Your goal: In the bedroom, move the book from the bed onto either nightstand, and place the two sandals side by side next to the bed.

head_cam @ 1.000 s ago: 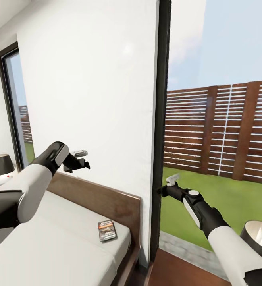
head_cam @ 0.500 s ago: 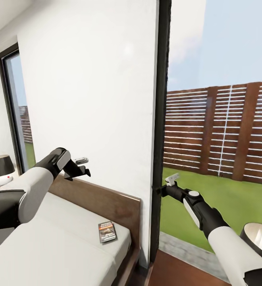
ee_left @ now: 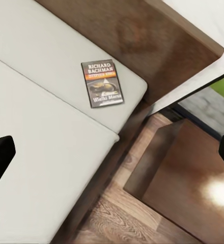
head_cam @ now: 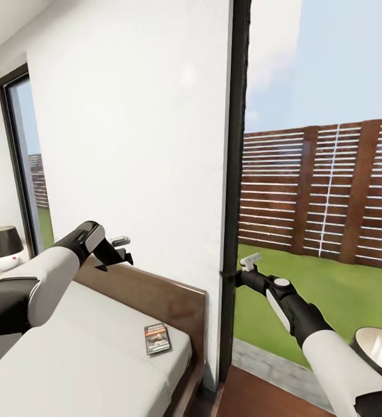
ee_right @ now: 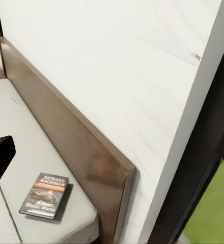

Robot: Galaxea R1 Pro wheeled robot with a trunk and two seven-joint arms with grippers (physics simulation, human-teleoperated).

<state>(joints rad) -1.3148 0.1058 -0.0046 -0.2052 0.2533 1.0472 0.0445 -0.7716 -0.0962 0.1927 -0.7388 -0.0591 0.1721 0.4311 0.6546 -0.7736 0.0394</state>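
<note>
Nothing done yet, I judge: book (head_cam: 157, 339) lies on bed (head_cam: 69, 359), lower centre, near headboard. Left gripper (head_cam: 120, 250) and right gripper (head_cam: 244, 267) hover above, jaws spread, holding nothing. Book, then sandals, to go.

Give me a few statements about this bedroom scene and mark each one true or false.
1. The book lies flat on the bed. True.
2. The left gripper holds the book. False: it hangs in the air by the headboard, holding nothing.
3. The book sits in the middle of the bed. False: it is near the corner by the headboard.
4. A lamp stands beyond the bed. True.
5. A fence shows through the window. True.
</note>
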